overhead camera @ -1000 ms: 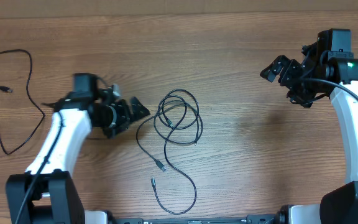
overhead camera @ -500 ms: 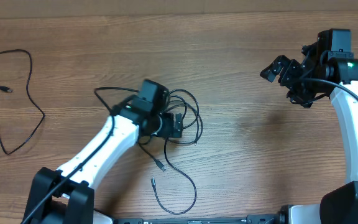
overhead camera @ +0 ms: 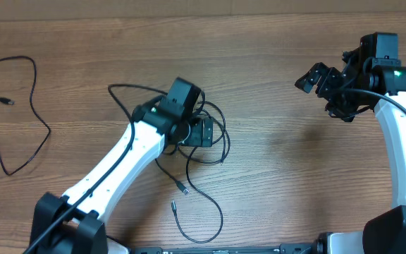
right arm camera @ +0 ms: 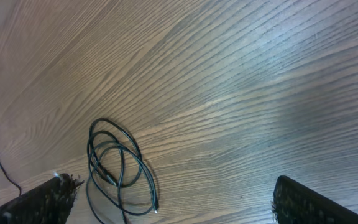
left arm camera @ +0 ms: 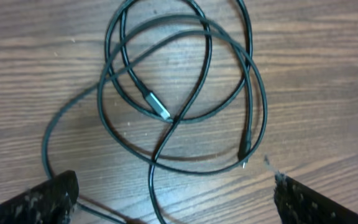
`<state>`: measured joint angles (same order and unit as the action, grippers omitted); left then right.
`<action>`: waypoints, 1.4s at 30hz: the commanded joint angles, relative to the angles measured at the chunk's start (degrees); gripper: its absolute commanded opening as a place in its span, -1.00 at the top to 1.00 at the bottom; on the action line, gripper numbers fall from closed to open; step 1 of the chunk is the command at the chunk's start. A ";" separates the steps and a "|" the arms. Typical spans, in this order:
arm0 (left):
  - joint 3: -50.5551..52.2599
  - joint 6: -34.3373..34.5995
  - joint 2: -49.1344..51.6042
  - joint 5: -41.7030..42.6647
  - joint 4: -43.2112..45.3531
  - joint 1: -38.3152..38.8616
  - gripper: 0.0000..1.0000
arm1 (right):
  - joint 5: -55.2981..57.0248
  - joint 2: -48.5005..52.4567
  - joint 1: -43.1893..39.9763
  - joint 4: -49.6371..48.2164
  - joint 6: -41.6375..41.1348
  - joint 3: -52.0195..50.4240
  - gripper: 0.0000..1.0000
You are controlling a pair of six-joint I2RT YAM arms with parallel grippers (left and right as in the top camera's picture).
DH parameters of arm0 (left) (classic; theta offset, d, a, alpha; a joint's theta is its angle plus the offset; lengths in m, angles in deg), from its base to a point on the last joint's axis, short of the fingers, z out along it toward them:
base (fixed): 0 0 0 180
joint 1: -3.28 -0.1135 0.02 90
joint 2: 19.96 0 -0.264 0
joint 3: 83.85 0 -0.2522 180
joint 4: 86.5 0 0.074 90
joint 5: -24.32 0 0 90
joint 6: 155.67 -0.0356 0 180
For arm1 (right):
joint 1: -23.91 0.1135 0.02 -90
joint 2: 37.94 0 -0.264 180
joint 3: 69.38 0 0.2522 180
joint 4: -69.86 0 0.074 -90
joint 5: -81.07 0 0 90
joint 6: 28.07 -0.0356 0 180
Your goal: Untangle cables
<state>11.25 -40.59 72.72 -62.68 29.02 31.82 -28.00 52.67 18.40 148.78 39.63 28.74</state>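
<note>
Wooden worktop [overhead camera: 273, 176] seen from above, with two robot arms.

At the far left a lone cable [overhead camera: 32, 106] lies in a loose open curve, a small plug at each end. It is well apart from everything else and in the same place as a second ago.

Left of centre, the left arm [overhead camera: 118, 169] reaches up from the bottom edge. Its left end effector [overhead camera: 204, 132] now hangs over the upper loops of the tangle [overhead camera: 217, 152]. A second ago it sat just left of the tangle, and half a second ago it was over the tangle's left edge. Its wrist camera shows both fingers [left arm camera: 42, 199] spread wide at the bottom corners, with nothing between them but wood and cable; it holds nothing.

The tangle is black cable coiled in overlapping rings on the worktop. From the wrist view, a silver plug [left arm camera: 159, 107] rests inside the rings and a smaller plug [left arm camera: 243, 152] lies at their right edge. From overhead, two tails run down from the coil, each to a plug [overhead camera: 183, 189] near the bottom edge. Its shape looks unchanged from earlier.

At the far right, the right end effector [overhead camera: 311, 77] sits above bare wood, well apart from the tangle, and has not moved. Its fingers [right arm camera: 48, 196] are fully spread and empty.
</note>
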 commanded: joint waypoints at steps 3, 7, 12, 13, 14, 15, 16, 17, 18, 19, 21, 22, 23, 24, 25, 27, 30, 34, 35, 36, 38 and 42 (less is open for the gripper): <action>-14.99 -1.77 9.68 -1.73 -11.02 0.68 -1.00 | 0.42 -0.15 0.02 -0.39 -0.11 -0.04 -1.00; -24.22 -2.64 16.50 -1.70 -19.54 1.53 -1.00 | 0.39 -0.15 0.02 -0.39 -0.11 -0.04 -1.00; -24.59 -2.69 18.78 -1.38 -19.58 1.99 -1.00 | 0.42 -0.15 0.02 -0.37 -0.11 -0.04 -1.00; -24.59 -2.25 19.34 -1.01 -19.80 1.99 -1.00 | 0.42 -0.15 0.02 -0.39 -0.13 -0.04 -1.00; -24.57 -1.62 19.78 -0.52 -20.15 2.05 -0.99 | 0.42 -0.15 0.02 -0.39 -0.11 -0.04 -1.00; -24.57 -0.94 20.41 0.07 -20.65 2.16 -1.00 | 0.42 -0.15 0.02 -0.37 -0.11 -0.04 -1.00; -24.52 0.11 21.11 0.63 -21.22 2.40 -0.99 | 0.42 -0.15 0.02 -0.39 -0.13 -0.04 -1.00; -24.48 0.87 21.73 1.14 -21.53 2.67 -0.99 | 0.42 -0.15 0.02 -0.37 -0.13 -0.04 -1.00; -24.44 0.90 22.60 1.40 -21.51 2.95 -1.00 | 0.42 -0.15 0.02 -0.39 -0.11 -0.04 -1.00; -24.44 0.90 23.41 1.46 -21.40 3.15 -1.00 | 0.42 -0.15 0.02 -0.37 -0.11 -0.04 -1.00; -24.44 0.85 24.92 1.40 -21.05 3.43 -1.00 | 0.42 -0.15 0.02 -0.39 -0.11 -0.04 -1.00; -24.44 0.85 25.59 1.29 -21.00 3.43 -1.00 | 0.42 -0.15 0.02 -0.39 -0.13 -0.04 -1.00; -24.44 0.85 26.18 1.29 -21.00 3.41 -1.00 | 0.42 -0.15 0.02 -0.39 -0.13 -0.04 -1.00; -24.44 0.87 26.84 1.29 -20.92 3.39 -0.99 | 0.42 -0.15 0.02 -0.39 -0.11 -0.04 -1.00; -24.44 0.85 27.19 1.29 -20.55 3.37 -0.99 | 0.42 -0.15 0.02 -0.37 -0.13 -0.04 -1.00; -24.44 0.81 28.13 1.25 -17.14 3.37 -1.00 | 0.42 -0.15 0.02 -0.37 -0.13 -0.04 -1.00; -24.44 0.66 29.09 1.33 -15.54 3.37 -1.00 | 0.42 -0.15 0.02 -0.37 -0.13 -0.04 -1.00; -24.44 0.61 29.09 1.27 -14.99 3.34 0.92 | 0.42 -0.15 0.02 -0.37 -0.11 -0.04 -1.00; -24.44 0.61 29.09 1.18 -14.58 3.34 0.92 | 0.42 -0.15 0.02 -0.39 -0.11 -0.04 -1.00; -24.44 0.59 29.09 0.87 -14.10 3.37 0.92 | 0.42 -0.15 0.02 -0.39 -0.11 -0.04 -1.00; -24.44 0.09 29.09 0.39 -12.57 3.37 0.92 | 0.42 -0.15 0.02 -0.37 -0.11 -0.04 -1.00; -24.35 -0.87 29.09 -0.68 -11.15 3.37 0.92 | 0.42 -0.15 0.02 -0.37 -0.11 -0.04 -1.00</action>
<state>-12.16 -40.40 101.16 -62.00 17.69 34.81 -27.97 52.67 18.40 148.78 39.65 28.74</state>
